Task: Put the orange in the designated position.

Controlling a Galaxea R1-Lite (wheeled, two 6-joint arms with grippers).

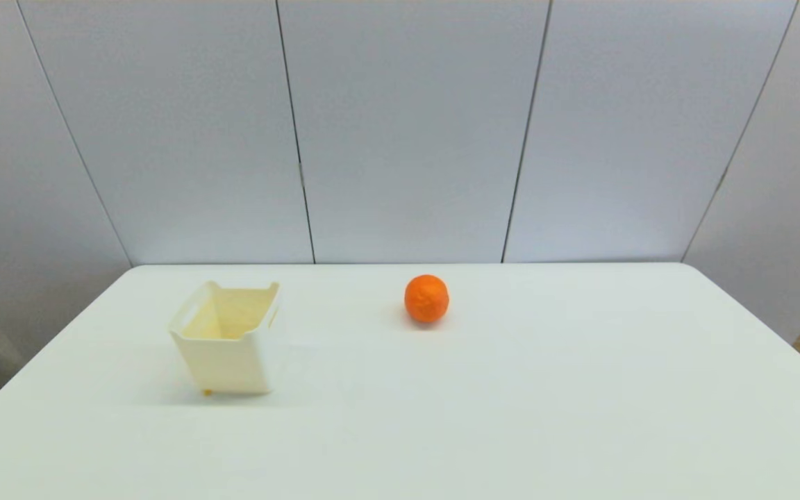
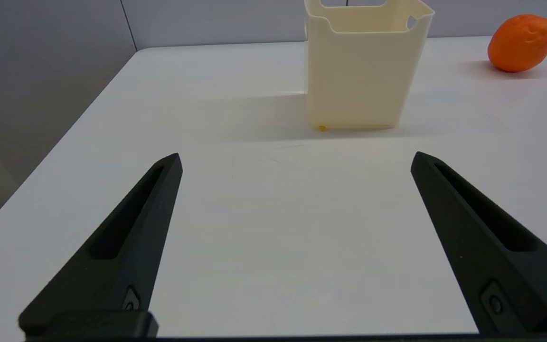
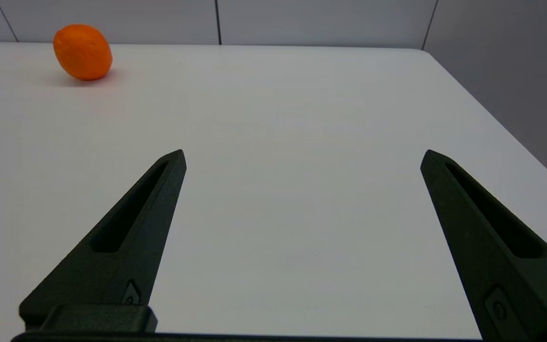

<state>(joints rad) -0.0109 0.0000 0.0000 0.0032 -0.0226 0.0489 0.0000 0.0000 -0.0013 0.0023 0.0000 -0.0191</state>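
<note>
Two grippers, left (image 2: 295, 159) and right (image 3: 302, 156), gape wide over the table (image 1: 511, 417); orange (image 1: 426, 298) at centre, bin (image 1: 225, 340) centre-left.

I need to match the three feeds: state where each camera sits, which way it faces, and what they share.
Head: from the robot's head, down at the white table, orange and cream bin; no arm shows.
Left wrist: behind the open left gripper, facing both.
Right wrist: behind the open right gripper, facing the orange only.
All three share the orange.
</note>
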